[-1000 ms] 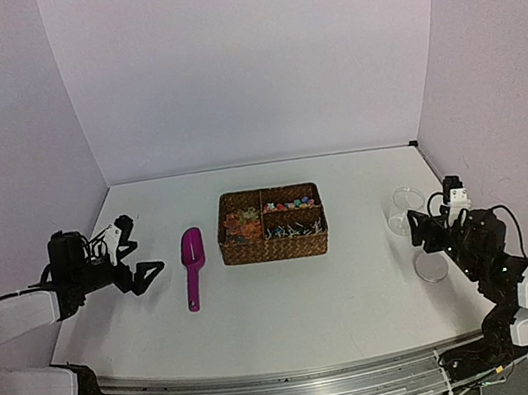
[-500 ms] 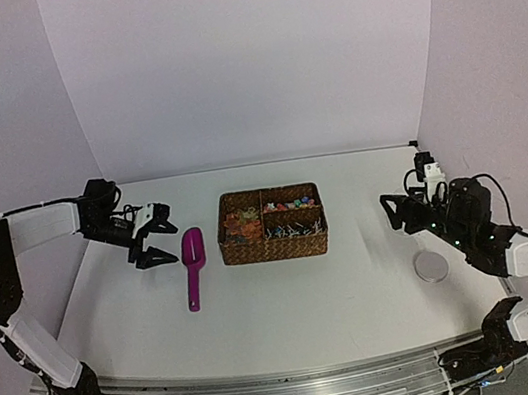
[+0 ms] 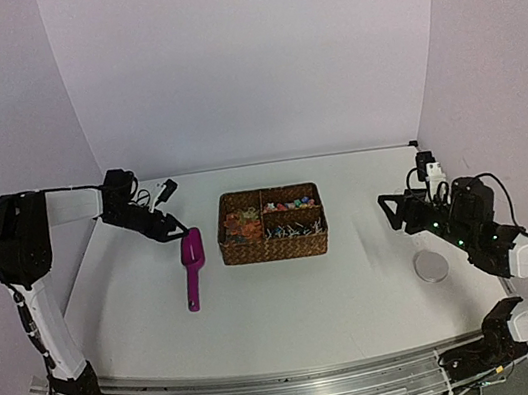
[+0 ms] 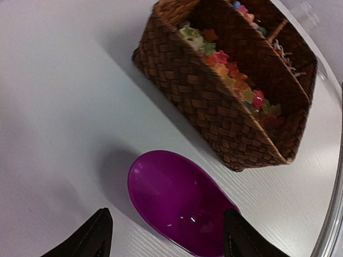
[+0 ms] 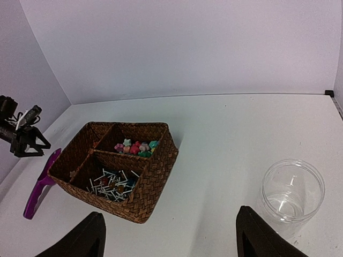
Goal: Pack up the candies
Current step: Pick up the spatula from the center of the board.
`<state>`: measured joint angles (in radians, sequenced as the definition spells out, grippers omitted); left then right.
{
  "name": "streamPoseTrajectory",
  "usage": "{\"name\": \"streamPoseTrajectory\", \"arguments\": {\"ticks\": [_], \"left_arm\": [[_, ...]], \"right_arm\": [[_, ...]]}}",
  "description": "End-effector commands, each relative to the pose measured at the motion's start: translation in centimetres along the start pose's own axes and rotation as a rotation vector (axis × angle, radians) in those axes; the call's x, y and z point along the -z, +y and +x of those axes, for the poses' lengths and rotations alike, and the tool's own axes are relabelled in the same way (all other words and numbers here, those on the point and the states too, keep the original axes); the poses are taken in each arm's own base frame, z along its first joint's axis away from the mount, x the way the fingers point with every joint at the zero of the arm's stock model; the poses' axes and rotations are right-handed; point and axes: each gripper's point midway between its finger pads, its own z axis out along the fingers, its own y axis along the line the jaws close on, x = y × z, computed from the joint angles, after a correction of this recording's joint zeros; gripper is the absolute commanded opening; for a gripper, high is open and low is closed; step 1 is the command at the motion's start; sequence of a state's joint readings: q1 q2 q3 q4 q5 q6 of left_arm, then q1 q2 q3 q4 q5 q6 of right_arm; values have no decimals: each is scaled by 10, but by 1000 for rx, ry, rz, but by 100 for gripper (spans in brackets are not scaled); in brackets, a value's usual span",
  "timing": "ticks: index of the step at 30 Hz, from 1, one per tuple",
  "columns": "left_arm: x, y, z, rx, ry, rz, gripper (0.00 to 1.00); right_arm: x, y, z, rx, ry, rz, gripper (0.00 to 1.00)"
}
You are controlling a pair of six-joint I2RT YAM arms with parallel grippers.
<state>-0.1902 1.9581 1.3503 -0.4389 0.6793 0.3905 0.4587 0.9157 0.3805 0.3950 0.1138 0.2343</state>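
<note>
Pretty much at the starting line here, I'd say. Closest to the arm bases, a round lid [image 3: 431, 266] lies flat on the tabletop [image 3: 290, 294]. The right hand [image 5: 170, 213] is spread open with nothing in it. The clear jar [image 5: 292, 190] stands just in front of it, upright, uncapped and totally empty, so nothing's been packed yet.

Further in, the magenta scoop [image 3: 193, 267] is lying on the tabletop just left of the basket [image 3: 271, 224]. The left hand [image 4: 167, 213] is wide open, one finger on each side of the scoop's bowl and not clamped on it. I can't tell if it's touching.

All the candies [image 4: 225, 64] are sitting in the woven basket's three compartments. They're tiny star-ish bits in orange, red, yellow and green on the left side. There's a small pink, red and teal pile in the far right pocket, and some whitish stick-looking ones in the near right pocket.

Left to do, as I read it: grab the scoop, dig, fill the jar, cap it.
</note>
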Motion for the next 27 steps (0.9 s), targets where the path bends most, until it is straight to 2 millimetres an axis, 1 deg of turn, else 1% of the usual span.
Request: {"name": "streamPoseTrajectory", "arguments": {"ticks": [1, 4, 6, 11, 13, 15, 17, 18, 21, 22, 24, 27], "left_arm": [[-12, 23, 12, 283, 19, -109, 65], [-18, 33, 21, 348, 35, -164, 61], [-22, 35, 28, 367, 49, -187, 59], [-31, 13, 33, 363, 71, -192, 57], [-31, 10, 35, 370, 75, -209, 56], [-31, 15, 40, 394, 84, -246, 48], [-28, 23, 44, 422, 94, -300, 34], [-27, 26, 44, 437, 96, -320, 24], [-21, 26, 43, 506, 92, -343, 3], [-19, 24, 43, 538, 94, -344, 0], [-10, 19, 42, 602, 95, -352, 0], [12, 17, 49, 743, 105, -446, 0]], "right_arm": [[-1, 10, -22, -28, -45, -33, 79], [-4, 13, -25, -34, -39, -49, 79], [-4, 15, -27, -36, -39, -55, 79], [-3, 16, -33, -47, -52, -53, 79], [-3, 15, -34, -55, -52, -49, 79], [-2, 15, -33, -66, -49, -46, 79], [-2, 15, -34, -79, -46, -45, 79], [-2, 15, -33, -84, -44, -44, 78], [-4, 15, -34, -111, -33, -40, 75], [-5, 15, -34, -127, -24, -37, 74], [-10, 15, -32, -168, 13, -13, 71], [-22, 21, -28, -225, 114, 84, 66]]}}
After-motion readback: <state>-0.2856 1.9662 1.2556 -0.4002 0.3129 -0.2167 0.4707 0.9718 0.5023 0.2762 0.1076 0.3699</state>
